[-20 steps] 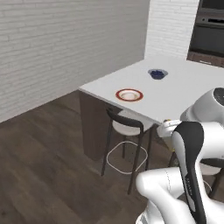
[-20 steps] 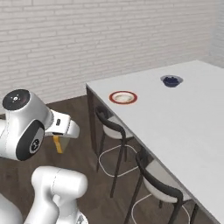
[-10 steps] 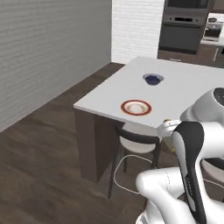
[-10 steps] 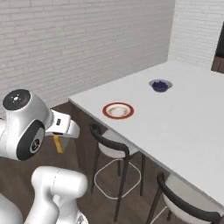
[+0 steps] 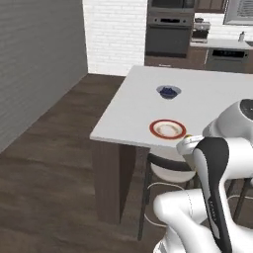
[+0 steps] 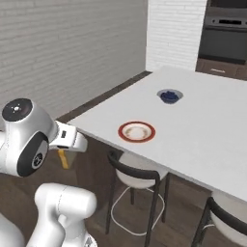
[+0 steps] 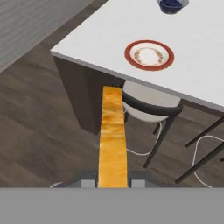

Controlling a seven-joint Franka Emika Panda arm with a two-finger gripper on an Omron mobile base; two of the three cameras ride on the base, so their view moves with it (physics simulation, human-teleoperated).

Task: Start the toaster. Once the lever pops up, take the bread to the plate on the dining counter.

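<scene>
Here the gripper (image 7: 113, 183) pinches the bread (image 7: 112, 135) edge-on between its two finger tips, the golden slice running toward 12 o'clock in the hand view. The right base view catches what that view cannot: the slice hanging as a yellow sliver below the white hand, off the corner of the dining counter (image 6: 202, 140), at about 8 o'clock from the plate (image 6: 137, 131). In the left base view the arm's own bulk covers the hand. One red-rimmed plate lies near the counter's front edge; one small bowl of blue berries (image 5: 168, 92) sits farther back, at 12 o'clock from it. Two black-framed stools (image 6: 140, 179) show under the counter in the right base view.
</scene>
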